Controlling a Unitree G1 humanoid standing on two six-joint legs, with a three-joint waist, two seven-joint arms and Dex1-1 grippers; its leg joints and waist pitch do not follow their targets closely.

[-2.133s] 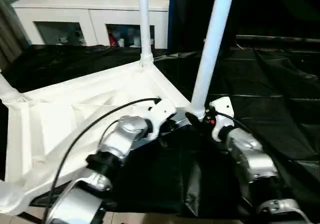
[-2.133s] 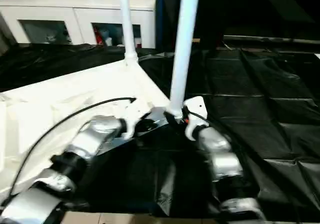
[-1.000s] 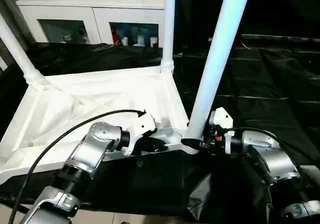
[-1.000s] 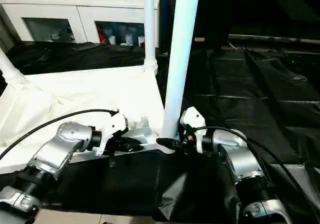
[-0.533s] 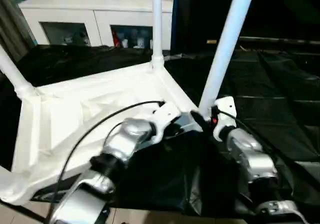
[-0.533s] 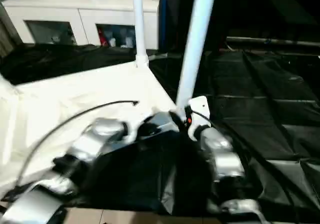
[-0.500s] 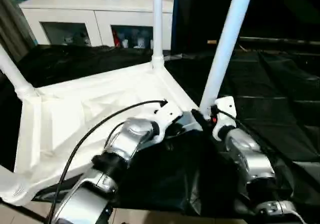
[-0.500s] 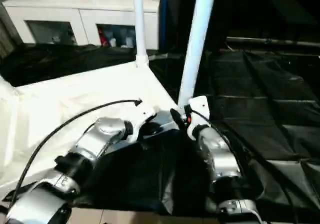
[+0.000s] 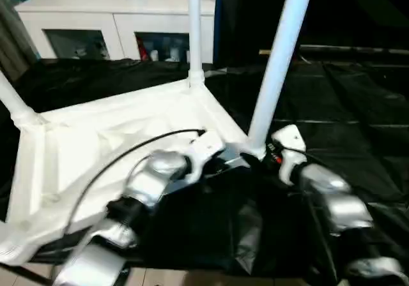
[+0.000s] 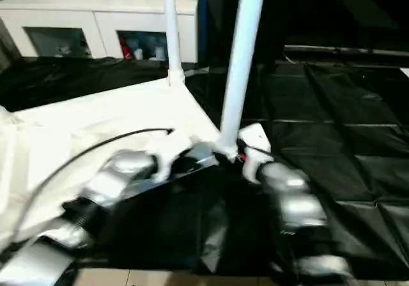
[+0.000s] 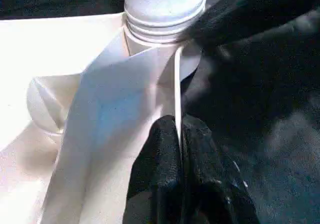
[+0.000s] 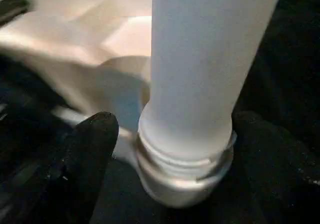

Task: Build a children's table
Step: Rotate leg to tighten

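Jaws of the left gripper [image 11: 179, 134] pinch the thin upright rim of the tabletop [image 9: 115, 139], which lies underside up on the black-draped desk [image 9: 358, 113], just beside the corner socket. The right gripper [image 12: 170, 134] has its jaws spread either side of the near leg [image 9: 279, 62] at its threaded collar, one black finger [image 12: 87, 144] just clear of it. To seat this leg well, I would keep the rim clamped and close squarely on the collar before twisting.

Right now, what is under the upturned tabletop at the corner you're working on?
Black cloth lies under the tabletop and spreads past its edge. The tabletop hides whatever lies beneath its middle. The left tool pinches the rim beside the near leg.
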